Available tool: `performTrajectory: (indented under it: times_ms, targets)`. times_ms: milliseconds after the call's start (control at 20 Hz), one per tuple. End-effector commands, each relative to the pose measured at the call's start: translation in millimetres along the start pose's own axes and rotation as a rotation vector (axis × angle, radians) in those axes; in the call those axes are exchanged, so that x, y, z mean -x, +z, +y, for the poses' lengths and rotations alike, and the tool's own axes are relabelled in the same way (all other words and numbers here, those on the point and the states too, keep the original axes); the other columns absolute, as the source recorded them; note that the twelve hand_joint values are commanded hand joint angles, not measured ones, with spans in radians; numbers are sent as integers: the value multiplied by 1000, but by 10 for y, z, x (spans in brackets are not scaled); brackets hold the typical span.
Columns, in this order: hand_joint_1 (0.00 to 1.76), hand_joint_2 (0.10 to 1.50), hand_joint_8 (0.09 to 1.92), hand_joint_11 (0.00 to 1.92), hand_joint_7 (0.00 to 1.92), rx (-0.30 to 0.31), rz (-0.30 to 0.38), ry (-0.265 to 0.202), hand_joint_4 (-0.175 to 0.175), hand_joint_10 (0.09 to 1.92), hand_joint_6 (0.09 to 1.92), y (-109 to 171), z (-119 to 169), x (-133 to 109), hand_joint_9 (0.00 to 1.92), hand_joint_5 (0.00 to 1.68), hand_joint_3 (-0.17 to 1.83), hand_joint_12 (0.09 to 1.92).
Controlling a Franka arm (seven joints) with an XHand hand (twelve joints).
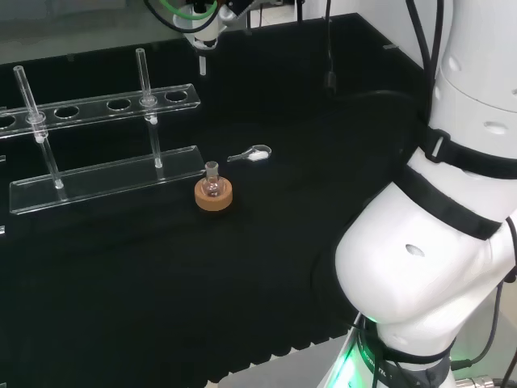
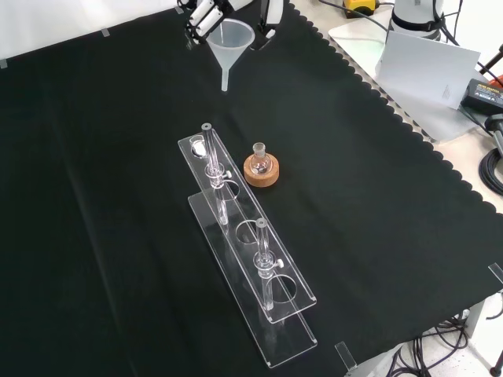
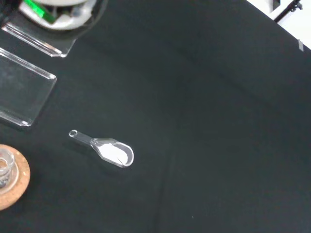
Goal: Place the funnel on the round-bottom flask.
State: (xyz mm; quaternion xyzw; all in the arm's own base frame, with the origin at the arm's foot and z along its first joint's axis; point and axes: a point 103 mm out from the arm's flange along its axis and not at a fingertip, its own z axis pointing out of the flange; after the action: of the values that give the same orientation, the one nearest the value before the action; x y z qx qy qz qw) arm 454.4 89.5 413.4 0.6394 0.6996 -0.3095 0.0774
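Fingers of the hand (image 2: 206, 16), cut off at frame top, clasp funnel (image 2: 229, 41).

A black cloth (image 2: 377, 204) with a scalloped edge covers the counter (image 2: 471, 169), whose pale top shows along the right of the front view. There a grey-white box (image 2: 428, 67) stands near the cloth's edge, with a black device (image 2: 483, 93) and dark cables (image 2: 493, 169) beside it. Strips of tape (image 2: 346, 355) hold the cloth's corners down
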Motion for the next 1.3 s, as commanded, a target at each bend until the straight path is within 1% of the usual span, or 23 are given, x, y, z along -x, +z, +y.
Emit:
performTrajectory:
  times_ms: [50,250,450,650,1050,1300]
  targets:
    - [951,713,779,629,787,-77,-43,46,31,482,765,248,-312,-44,1125,783,678,1231]
    - [949,716,778,629,787,-101,-54,47,31,483,768,308,-344,-113,1126,783,680,1231]
    - [949,718,778,630,786,-117,-45,42,31,483,771,399,-358,-178,1127,783,681,1231]
    - [949,722,778,630,785,-133,-63,36,31,483,774,501,-343,-269,1128,783,683,1230]
    - [938,734,778,631,784,-155,-77,2,30,482,782,700,-250,-607,1129,779,688,1229]
    - [931,739,778,632,783,-156,-96,-6,30,481,787,783,-157,-811,1129,777,691,1228]
